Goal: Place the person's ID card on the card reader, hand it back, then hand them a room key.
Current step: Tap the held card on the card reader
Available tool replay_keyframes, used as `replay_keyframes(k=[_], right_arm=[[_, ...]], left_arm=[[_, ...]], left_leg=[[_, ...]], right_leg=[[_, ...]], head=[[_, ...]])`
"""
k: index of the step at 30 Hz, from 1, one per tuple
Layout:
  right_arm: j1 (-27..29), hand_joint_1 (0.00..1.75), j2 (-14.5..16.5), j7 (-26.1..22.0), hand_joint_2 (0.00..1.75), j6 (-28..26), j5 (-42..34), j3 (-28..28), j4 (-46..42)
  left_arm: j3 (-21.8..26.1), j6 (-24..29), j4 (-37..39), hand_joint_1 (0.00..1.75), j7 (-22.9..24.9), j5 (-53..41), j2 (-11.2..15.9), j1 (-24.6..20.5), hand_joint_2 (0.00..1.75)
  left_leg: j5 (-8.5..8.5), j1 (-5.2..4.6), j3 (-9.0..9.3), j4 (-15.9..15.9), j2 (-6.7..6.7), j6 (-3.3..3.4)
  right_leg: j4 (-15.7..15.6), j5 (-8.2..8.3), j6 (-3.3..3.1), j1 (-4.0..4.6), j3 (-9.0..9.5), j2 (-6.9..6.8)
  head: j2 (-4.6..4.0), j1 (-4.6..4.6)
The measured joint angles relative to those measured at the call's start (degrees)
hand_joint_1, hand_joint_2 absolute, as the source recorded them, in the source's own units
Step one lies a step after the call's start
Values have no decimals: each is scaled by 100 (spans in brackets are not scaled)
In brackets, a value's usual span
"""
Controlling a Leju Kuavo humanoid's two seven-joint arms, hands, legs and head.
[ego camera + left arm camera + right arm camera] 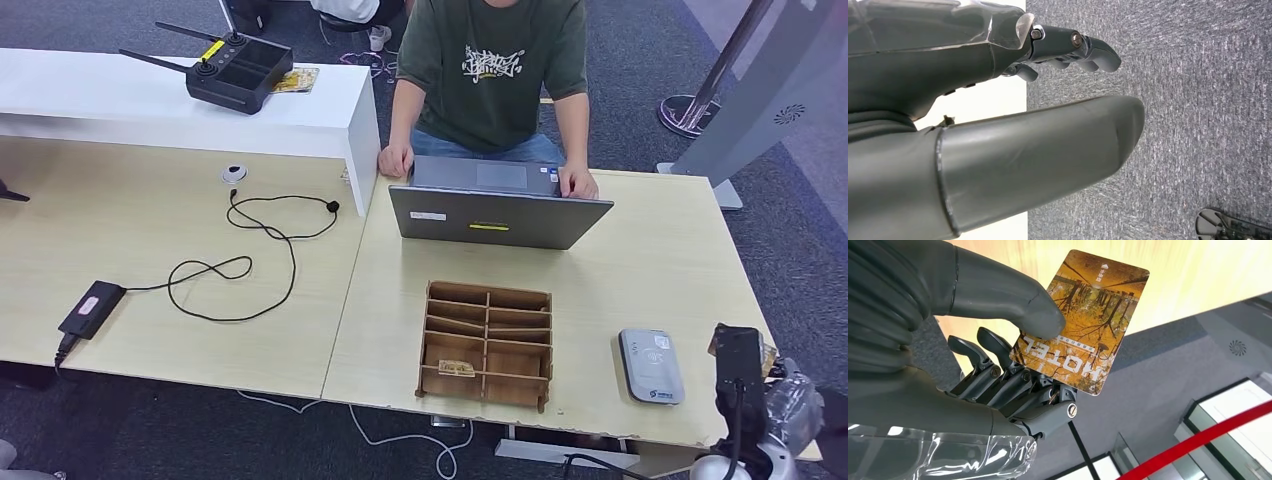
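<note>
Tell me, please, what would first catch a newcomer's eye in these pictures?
Probably the orange hotel card pinched between the thumb and fingers of the right hand, near the table's right corner. Next, the person resting their hands at the sides of a grey laptop across the table, with a wooden divider box in front.

Left hand (pixel 998 100): matte dark grey shell, one thick smooth rounded thumb, slimmer darker fingers (pixel 1093 47) with small silver screws at the hinges; clear glossy plastic wrap over the ribbed grey cover behind it. Right hand (pixel 983 375): same dark grey build, ribbed cover, broad thumb, dark segmented fingers (pixel 998 385) with round silver screw heads and a thin reddish wire between them; clear crinkled film at the wrist. From the head camera, the right hand (pixel 745 375) appears as a black block on a silver arm with a black cable.
</note>
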Motion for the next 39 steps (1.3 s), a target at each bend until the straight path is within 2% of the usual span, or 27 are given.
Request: replay_keyframes(k=[7,16,20,25,39], right_arm=[[66,175,-8,230,175,437,-87,57,-28],[-67,175,-154,387,175,1057,-575,62,472],[-101,175,-184,386,175,1103,-614,63,565],[-387,175,-398,480,175,1176,-612,64,1108],[-618,175,-436,859,175,1462,-52,58,1355]], left_arm=[[0,-11,0,0,36,2,11,0,0],[0,-59,2,0,62,3,22,-4,0],[0,-62,3,0,62,1,28,-4,0],[-1,-64,11,0,67,-7,60,-11,0],[-23,-61,11,0,69,-10,62,-18,0]], left_leg=[[0,0,1,0,1,0],[0,0,0,0,1,0],[0,0,0,0,0,0],[0,0,3,0,3,0],[0,0,6,0,5,0]], right_leg=[[-1,1,0,0,0,1],[0,0,0,0,0,1],[0,1,0,0,0,0],[-1,1,0,0,1,2],[-1,1,0,0,2,4]], head=[[1,-1],[0,1],[0,0],[0,-1],[0,-1]])
